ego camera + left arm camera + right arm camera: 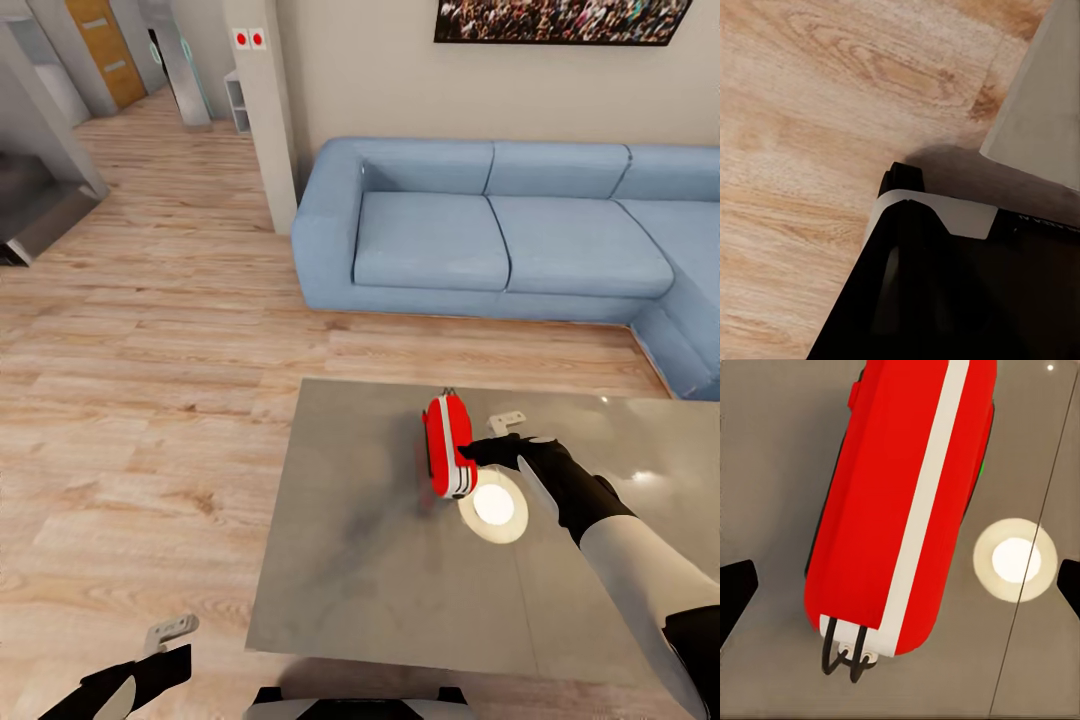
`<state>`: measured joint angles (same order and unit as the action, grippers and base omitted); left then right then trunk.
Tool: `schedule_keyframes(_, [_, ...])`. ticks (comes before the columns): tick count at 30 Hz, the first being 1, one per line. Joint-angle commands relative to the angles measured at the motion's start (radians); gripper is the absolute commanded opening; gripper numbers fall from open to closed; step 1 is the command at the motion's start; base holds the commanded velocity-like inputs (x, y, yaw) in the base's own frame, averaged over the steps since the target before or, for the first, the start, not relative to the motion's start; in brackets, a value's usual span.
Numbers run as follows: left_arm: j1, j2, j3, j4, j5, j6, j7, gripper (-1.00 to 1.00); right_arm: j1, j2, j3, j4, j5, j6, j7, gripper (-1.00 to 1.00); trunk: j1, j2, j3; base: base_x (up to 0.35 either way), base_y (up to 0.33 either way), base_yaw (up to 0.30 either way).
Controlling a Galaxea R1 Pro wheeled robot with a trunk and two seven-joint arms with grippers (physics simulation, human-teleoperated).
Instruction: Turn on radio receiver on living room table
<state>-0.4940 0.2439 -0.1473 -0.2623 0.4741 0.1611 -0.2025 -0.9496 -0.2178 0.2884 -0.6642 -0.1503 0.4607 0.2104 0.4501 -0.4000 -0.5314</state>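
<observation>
Radio receiver (447, 446) edge-on, dial hidden, right gripper (478, 455) beside

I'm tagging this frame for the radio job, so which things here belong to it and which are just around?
Part of the job:
radio receiver, standing on edge
table under it
right hand, open, by the radio

Just around:
blue sofa
framed crowd picture
small pale bracket on the right wrist
left hand, low over the wood floor
</observation>
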Motion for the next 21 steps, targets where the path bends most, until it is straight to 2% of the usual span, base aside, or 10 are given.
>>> schedule_keyframes(1, [0.000,0.000,0.000,0.000,0.000,0.000,0.000,-1.00,0.000,0.000,0.000,0.000,0.000,0.000,0.000,1.00,0.000,0.000,0.000,-0.220,0.000,0.000])
schedule_keyframes(6, [0.000,0.000,0.000,0.000,0.000,0.000,0.001,-1.00,0.000,0.000,0.000,0.000,0.000,0.000,0.000,1.00,0.000,0.000,0.000,-0.276,0.000,0.000])
schedule_keyframes(16, [0.000,0.000,0.000,0.000,0.000,0.000,0.000,-1.00,0.000,0.000,0.000,0.000,0.000,0.000,0.000,1.00,0.000,0.000,0.000,-0.048,0.000,0.000])
schedule_keyframes(21, [0.000,0.000,0.000,0.000,0.000,0.000,0.000,-1.00,0.000,0.000,0.000,0.000,0.000,0.001,0.000,1.00,0.000,0.000,0.000,-0.242,0.000,0.000])
